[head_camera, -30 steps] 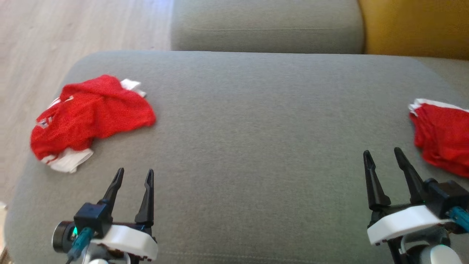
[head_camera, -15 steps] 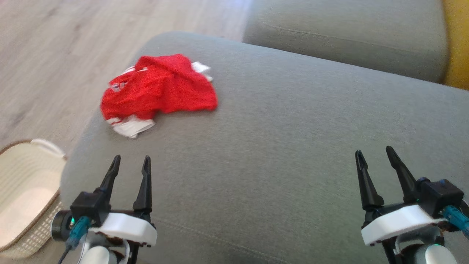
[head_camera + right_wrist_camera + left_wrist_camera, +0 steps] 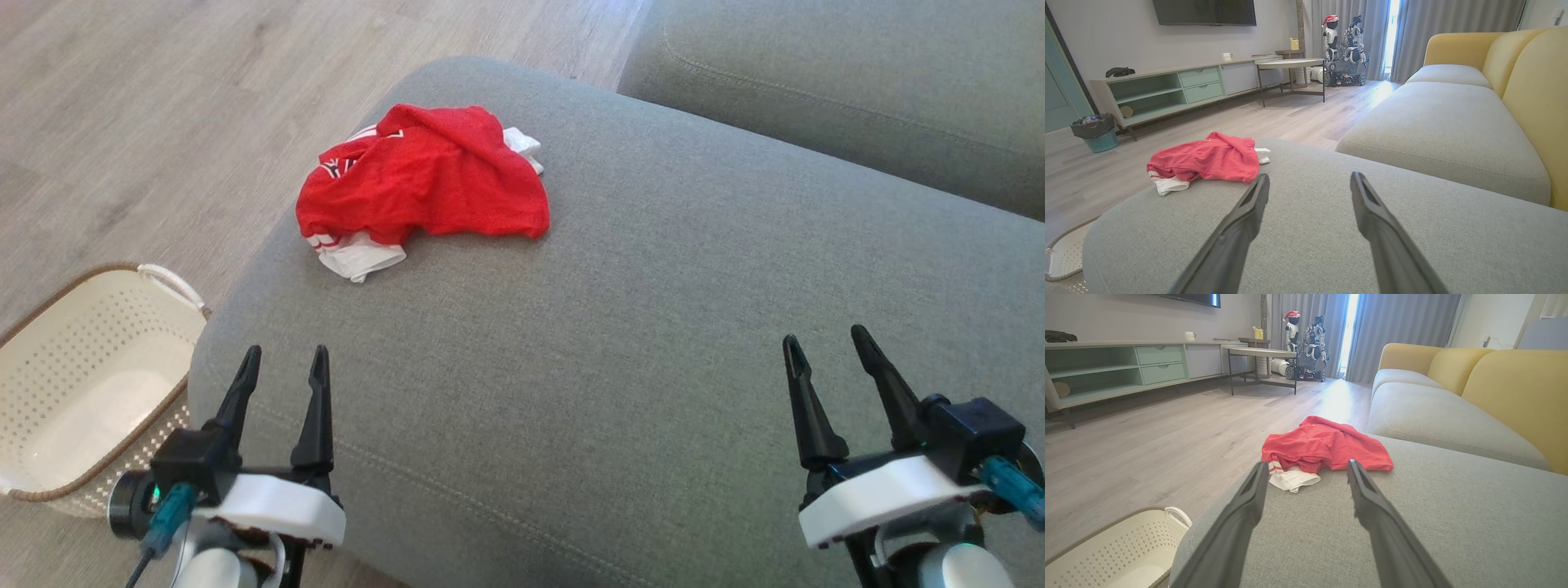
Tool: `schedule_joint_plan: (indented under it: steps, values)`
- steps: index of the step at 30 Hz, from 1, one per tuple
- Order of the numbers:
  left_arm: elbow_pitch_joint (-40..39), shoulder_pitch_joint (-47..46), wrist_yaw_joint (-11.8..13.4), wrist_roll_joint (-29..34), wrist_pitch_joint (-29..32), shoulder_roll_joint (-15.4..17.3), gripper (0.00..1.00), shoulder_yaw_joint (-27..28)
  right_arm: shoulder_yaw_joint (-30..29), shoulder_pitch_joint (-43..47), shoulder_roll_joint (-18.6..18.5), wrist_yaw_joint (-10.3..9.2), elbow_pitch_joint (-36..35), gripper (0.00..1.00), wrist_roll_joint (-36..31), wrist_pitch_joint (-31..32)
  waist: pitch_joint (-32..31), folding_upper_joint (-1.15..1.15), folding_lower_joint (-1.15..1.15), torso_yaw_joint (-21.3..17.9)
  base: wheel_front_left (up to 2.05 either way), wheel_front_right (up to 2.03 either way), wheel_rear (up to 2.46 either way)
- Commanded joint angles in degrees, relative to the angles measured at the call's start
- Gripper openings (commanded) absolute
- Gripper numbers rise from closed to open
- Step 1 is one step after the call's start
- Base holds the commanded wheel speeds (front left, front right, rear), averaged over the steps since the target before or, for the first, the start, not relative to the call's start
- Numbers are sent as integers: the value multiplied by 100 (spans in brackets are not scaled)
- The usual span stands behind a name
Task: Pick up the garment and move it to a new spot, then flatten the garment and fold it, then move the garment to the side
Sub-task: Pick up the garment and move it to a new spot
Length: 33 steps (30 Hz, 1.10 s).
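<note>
- The garment [image 3: 424, 175], red with white trim, lies crumpled on the grey sofa seat [image 3: 653, 343]. It sits toward the seat's far left corner in the head view, close to the edge above the wooden floor [image 3: 147, 106].
- White cloth pokes out from under the red at its near-left side, and a smaller white bit shows at its far side.
- The left gripper [image 3: 286, 353] is over the seat's near left edge. Its jaws stand wide with nothing between them, well apart from the garment.
- In the left wrist view, the left gripper [image 3: 1307, 464] points at the garment [image 3: 1327, 443], which lies straight beyond the tips, untouched.
- The right gripper [image 3: 824, 336] is over the near right part of the seat, jaws wide and empty.
- In the right wrist view, the garment [image 3: 1208, 157] lies ahead and to the left of the right gripper [image 3: 1309, 176].
- A cream perforated basket [image 3: 82, 359] stands on the floor just beside the seat's left side.
- A second grey cushion [image 3: 857, 82] adjoins the seat's far side.
</note>
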Motion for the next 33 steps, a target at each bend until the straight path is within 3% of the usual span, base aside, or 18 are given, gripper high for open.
schedule_joint_plan:
  steps: [1,11,22,27,33]
  values:
    - [-176,-310,58,-14,-70,39,100,211,127,-243,-28,-4,-231,100,-33,20,10,0,0,-8,0,0,0]
    - [-215,-491,62,-49,-77,-9,100,248,154,-378,-28,-4,-322,100,-138,93,266,0,0,-111,0,0,0]
    - [-32,-1781,63,-190,-78,-80,100,562,203,-890,-67,-4,-745,100,-463,418,1323,0,0,-704,0,0,0]
    - [691,-2744,-31,-360,-67,66,100,805,208,-1184,-189,-4,-927,100,-541,518,1928,0,0,-1073,0,0,0]
    - [2266,-3982,-204,-613,121,283,100,993,227,-1487,-264,-4,-1034,100,-577,536,2523,0,0,-1454,0,0,0]
